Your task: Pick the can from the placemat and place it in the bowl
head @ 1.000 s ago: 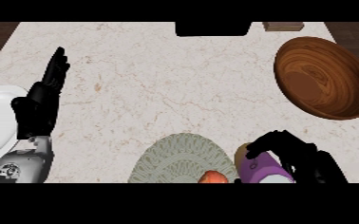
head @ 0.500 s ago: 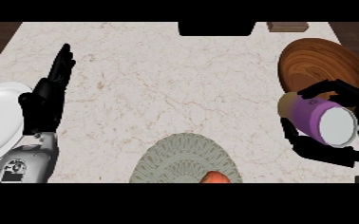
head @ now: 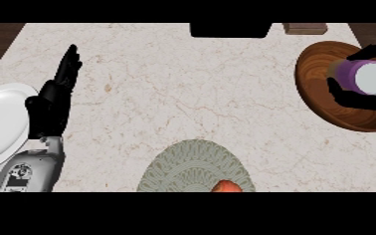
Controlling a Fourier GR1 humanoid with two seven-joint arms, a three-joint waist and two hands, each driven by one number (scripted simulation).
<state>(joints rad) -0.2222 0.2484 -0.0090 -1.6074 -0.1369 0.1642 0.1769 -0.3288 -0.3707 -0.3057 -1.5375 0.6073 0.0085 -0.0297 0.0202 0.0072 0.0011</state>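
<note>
Head view, can over bowl, hand-held

A pale marble counter carries a wooden bowl far right and a grey placemat at the near edge. A white plate lies at the left edge.

right hand curled round purple can, over brown bowl | left hand flat, fingers up, beside white plate | grey placemat low on counter, orange thing on it
</note>
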